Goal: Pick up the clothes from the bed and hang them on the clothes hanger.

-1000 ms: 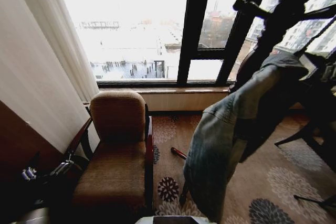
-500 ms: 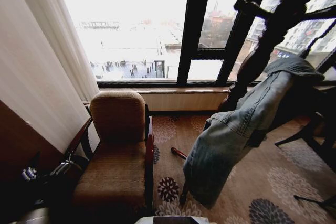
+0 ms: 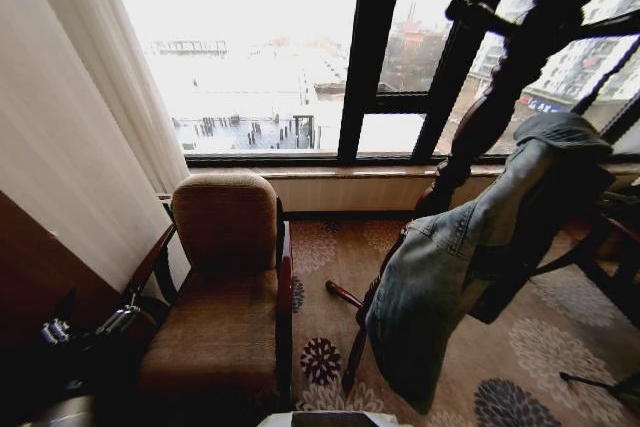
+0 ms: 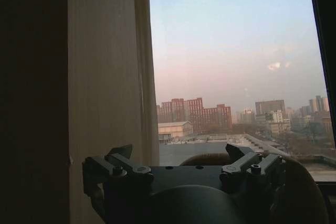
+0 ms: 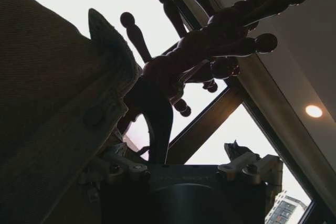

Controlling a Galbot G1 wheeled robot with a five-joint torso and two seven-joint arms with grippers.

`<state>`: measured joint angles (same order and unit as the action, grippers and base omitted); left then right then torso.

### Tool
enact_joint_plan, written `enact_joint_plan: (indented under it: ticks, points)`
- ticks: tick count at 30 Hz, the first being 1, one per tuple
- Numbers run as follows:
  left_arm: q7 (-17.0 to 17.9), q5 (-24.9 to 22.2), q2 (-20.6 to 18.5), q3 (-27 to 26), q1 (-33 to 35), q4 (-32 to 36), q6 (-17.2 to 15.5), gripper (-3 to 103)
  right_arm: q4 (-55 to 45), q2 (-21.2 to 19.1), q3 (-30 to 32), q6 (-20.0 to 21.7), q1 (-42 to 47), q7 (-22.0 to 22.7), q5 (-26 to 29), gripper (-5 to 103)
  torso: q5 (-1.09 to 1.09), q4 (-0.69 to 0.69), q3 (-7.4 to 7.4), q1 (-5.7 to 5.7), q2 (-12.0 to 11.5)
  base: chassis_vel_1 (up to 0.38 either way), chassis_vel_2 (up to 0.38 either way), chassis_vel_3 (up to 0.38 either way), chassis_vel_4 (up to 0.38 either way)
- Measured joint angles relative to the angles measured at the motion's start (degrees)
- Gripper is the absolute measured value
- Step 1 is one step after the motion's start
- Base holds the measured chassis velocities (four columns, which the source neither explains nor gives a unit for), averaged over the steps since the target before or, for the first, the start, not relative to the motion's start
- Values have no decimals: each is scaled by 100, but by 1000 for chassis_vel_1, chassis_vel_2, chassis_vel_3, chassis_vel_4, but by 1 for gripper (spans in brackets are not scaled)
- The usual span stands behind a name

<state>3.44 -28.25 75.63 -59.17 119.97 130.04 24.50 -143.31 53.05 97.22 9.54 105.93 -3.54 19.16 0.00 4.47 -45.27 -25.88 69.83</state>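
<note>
The right claw (image 5: 181, 163) sits just below the dark wooden coat stand (image 5: 210, 40), its two fingers spread apart with nothing clearly between their tips; the denim jacket (image 5: 52, 114) lies against its one side, touching the finger (image 5: 123, 162) there. Whether that finger pinches any cloth I cannot tell. Above the claw the stand's knobbed pegs fan out against the bright window.

In the head view the jacket (image 3: 470, 257) hangs at about 4 o'clock, bunched high near the window frame (image 3: 375, 57) and drooping down toward the patterned carpet (image 3: 540, 347), in front of the stand's turned post (image 3: 500, 97). Its lower hem hangs clear of the floor.

The left claw (image 4: 184, 169) is held up near the pale curtain (image 4: 105, 77), fingers apart and empty, facing out over the city rooftops.

At 7 o'clock in the head view stands a brown upholstered armchair (image 3: 225, 287), well apart from the jacket.
</note>
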Motion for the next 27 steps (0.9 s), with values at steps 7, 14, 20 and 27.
enact_joint_plan:
  ticks: [7, 14, 20, 27]
  points:
    - [0, 0, 0, 0, 0, 0, 0, 100, 2, 189, 264, -75, 5, 335, 357, 100, 0, 0, 0, 0, 0, 0, 0, 0, 0]
    - [0, 0, 0, 0, 0, 0, 0, 100, 5, 685, 461, -559, -4, 459, 2567, 100, -2, 0, 0, 0, 0, 0, 0, 0, 0]
    - [0, 0, 0, 0, 0, 0, 0, 100, 10, 1362, -112, -445, -5, 547, 3752, 100, 0, 2, 0, 0, 0, 0, 0, 0, 0]
    - [-1, 0, 0, 0, 0, 0, 0, 100, 11, 1610, -838, -188, -125, 806, 4188, 100, -2, -1, 0, 0, 0, 0, 0, 0, 0]
